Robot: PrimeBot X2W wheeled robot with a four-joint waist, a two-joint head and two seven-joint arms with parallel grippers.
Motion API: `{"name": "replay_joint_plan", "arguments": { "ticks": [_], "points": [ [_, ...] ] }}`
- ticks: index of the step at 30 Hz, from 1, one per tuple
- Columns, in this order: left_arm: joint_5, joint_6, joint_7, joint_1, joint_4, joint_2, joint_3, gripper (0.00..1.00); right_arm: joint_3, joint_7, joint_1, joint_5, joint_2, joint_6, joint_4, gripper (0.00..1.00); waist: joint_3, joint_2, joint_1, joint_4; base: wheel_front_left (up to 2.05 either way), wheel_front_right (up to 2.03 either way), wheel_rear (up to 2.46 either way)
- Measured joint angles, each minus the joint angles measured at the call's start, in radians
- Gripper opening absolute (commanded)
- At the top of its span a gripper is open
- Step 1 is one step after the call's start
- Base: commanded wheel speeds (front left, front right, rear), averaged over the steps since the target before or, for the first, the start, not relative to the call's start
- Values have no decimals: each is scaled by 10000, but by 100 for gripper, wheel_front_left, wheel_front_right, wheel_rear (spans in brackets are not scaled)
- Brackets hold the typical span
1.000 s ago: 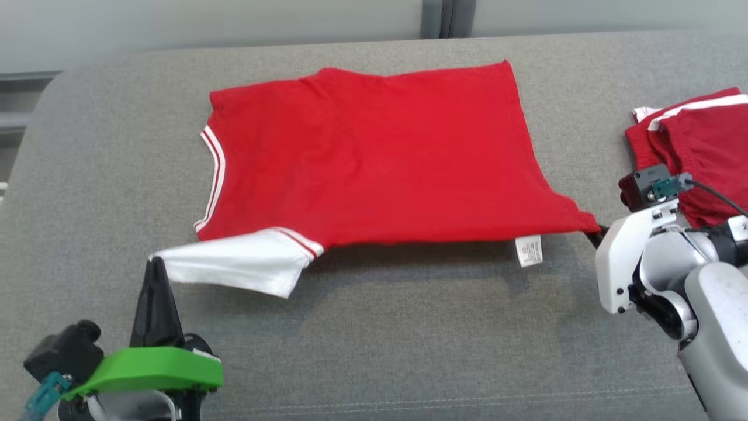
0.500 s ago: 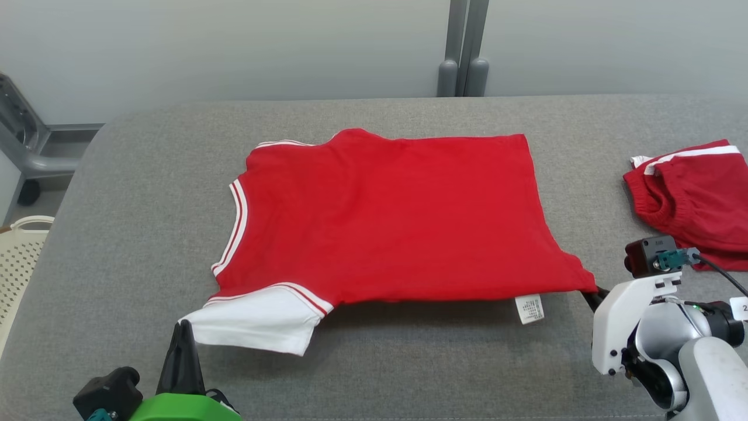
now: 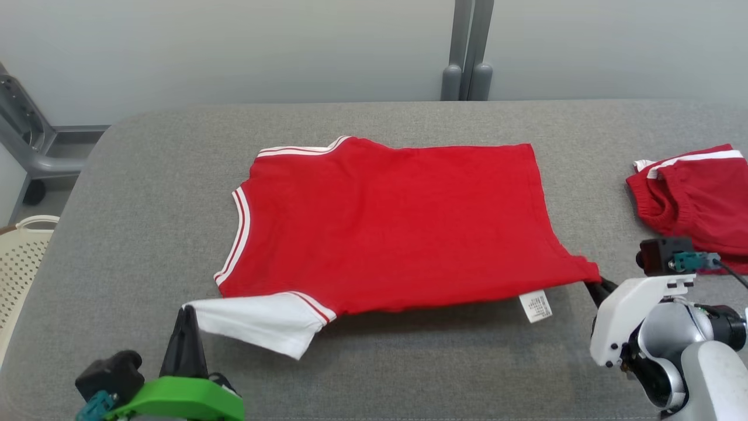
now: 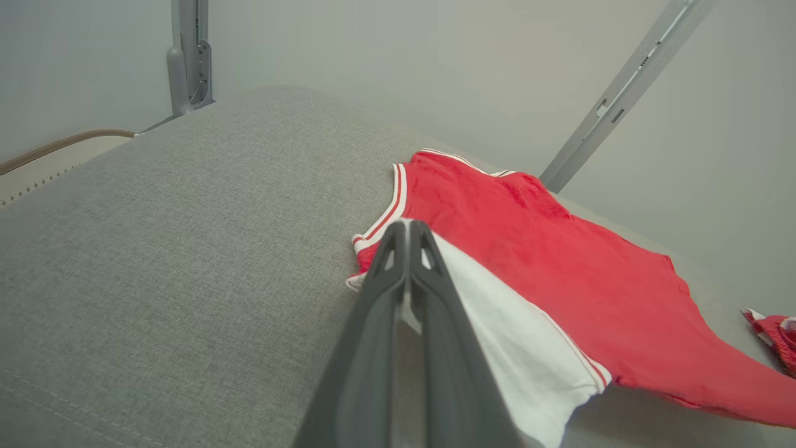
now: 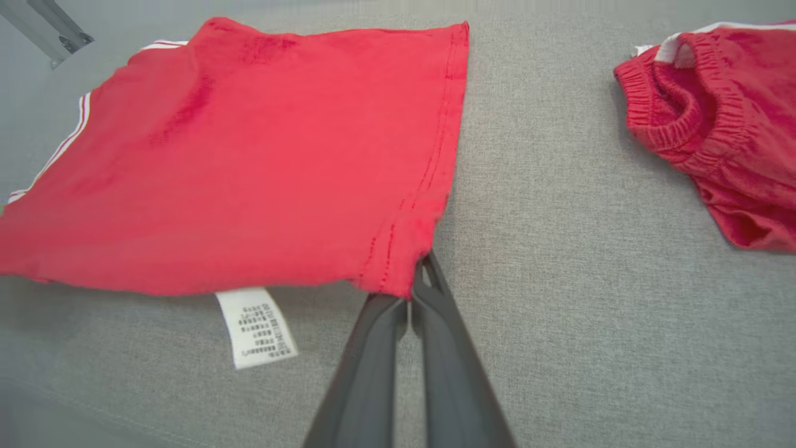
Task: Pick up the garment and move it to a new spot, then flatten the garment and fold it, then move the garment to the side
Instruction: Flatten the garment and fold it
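While pinched at both near corners, lies spread over the middle of the grey upholstered table (image 3: pixel 146 175) as a red short-sleeved cloth jersey with white trim (image 3: pixel 385 228); far edge flat on the table, near edge raised just clear of the table, judging by the shadow beneath it. Toward the table's near left, left gripper (image 3: pixel 187 311) clamped shut on the cuff of the white sleeve (image 3: pixel 257 321), long dark fingers (image 4: pixel 370 323) pressed together with cloth between; toward the table's near right, right gripper (image 5: pixel 420 283) likewise closed, nipping the red hem corner (image 5: pixel 392 264), with a white printed care label (image 5: pixel 255 326) dangling just beside. At the table's right end, well apart from the jersey, a bundled pair of red elastic-waisted shorts with white stripes (image 3: pixel 695 199); beyond the table's left end, a cream perforated basket (image 3: pixel 20 257).

Probably the flattening stage, fold not yet made. To do it well: hold both grips at one height above the table; draw gently apart along the table's near edge until taut, without stretching the sleeve out of shape; pull a little toward the table's near edge to smooth the body; lower both corners together for a straight landing of the near edge; mind the sleeve, likely to curl under; let go only once flat on the table.
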Motion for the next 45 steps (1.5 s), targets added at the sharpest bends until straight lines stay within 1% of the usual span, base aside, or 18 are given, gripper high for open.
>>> {"name": "replay_joint_plan", "arguments": {
  "ticks": [5,12,13,15,18,19,23,26,31,36,40,42,45],
  "points": [
    [-4,-176,194,-1298,190,19,-109,0,-159,-288,-784,153,268,-2,209,0,291,0,0,19,0,0,0],
    [345,-355,236,-4080,1237,48,-209,0,382,-656,-2748,174,234,-2,957,0,996,0,1,20,0,0,0],
    [345,-355,236,-4080,1237,48,-209,0,382,-656,-2748,174,234,-2,957,0,996,0,1,20,0,0,0],
    [550,-518,148,-5690,1933,54,-282,0,598,-897,-3993,305,253,-2,1453,0,1423,0,1,-17,0,0,0],
    [639,-673,88,-6753,2466,75,-309,0,855,-932,-4848,485,284,-2,1929,0,1704,0,1,-79,0,0,0],
    [639,-673,88,-6753,2466,75,-309,0,855,-932,-4848,485,284,-2,1929,0,1704,0,1,-79,0,0,0],
    [708,-763,-25,-8084,3110,169,-221,0,1089,-974,-6015,1041,439,-2,2719,0,2069,0,1,-205,0,0,0],
    [711,-819,-35,-9141,3513,201,-138,0,1045,-1087,-7104,1258,570,-2,3384,0,2435,0,1,-310,0,0,0],
    [614,-1114,132,-11044,4011,299,-35,0,729,-1567,-9305,1356,844,-2,4349,0,3226,0,2,-483,0,0,0],
    [926,-1476,543,-13203,4247,729,-222,0,493,-1969,-11266,1421,984,-2,5078,0,4153,0,3,-644,0,0,0],
    [1189,-1695,943,-14958,4397,1080,-391,0,291,-2305,-12373,1785,1014,-2,5605,0,4893,0,3,-769,0,0,0],
    [1444,-1883,1097,-15788,4474,1239,-606,0,407,-2487,-12805,2040,1018,-2,5877,0,5235,0,3,-836,0,0,0],
    [1726,-2017,1317,-16907,4650,1381,-794,0,658,-2963,-13328,2228,1030,-2,6322,0,5714,0,3,-957,0,0,0]
  ]
}}
